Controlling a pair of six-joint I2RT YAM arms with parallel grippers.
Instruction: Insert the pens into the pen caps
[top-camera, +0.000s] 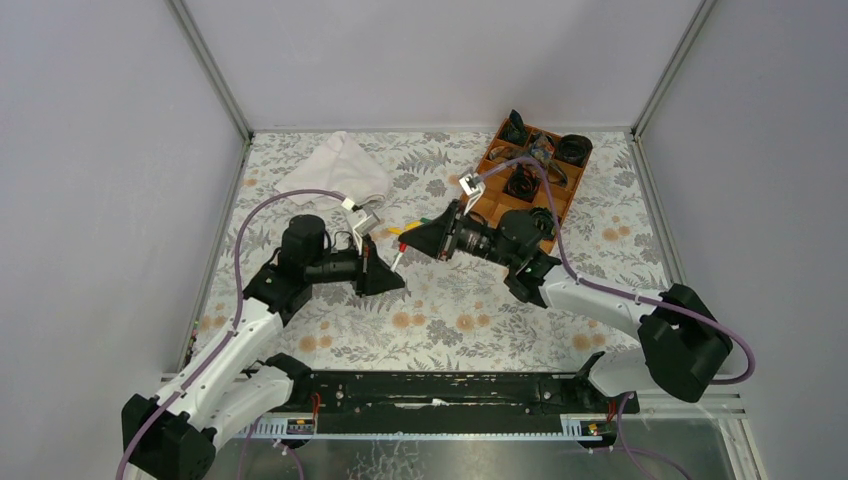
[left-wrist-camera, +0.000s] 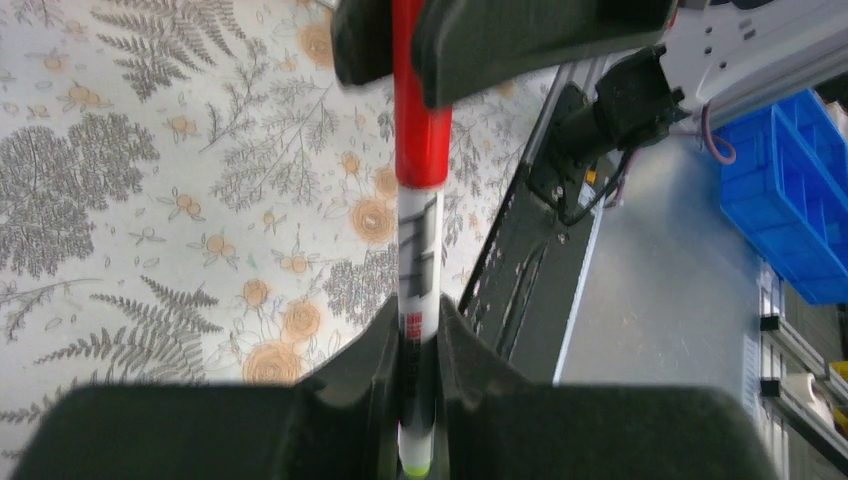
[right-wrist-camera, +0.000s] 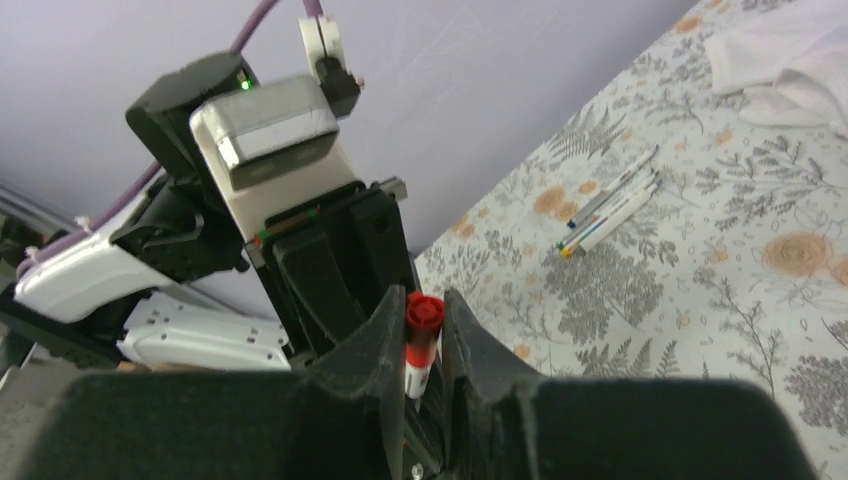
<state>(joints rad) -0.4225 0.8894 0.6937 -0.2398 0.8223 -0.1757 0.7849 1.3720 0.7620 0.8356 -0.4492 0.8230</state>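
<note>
The cloth (top-camera: 340, 168) lies far left, the tray (top-camera: 495, 150) far right, loose pen caps between them.

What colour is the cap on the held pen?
Red cap, clearest in the left wrist view.

Black-and-white arms (top-camera: 240, 345), purple cables (top-camera: 300, 192)

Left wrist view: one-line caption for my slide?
Left gripper holds a pen, its end inside the red cap pinched by the right gripper.
</note>
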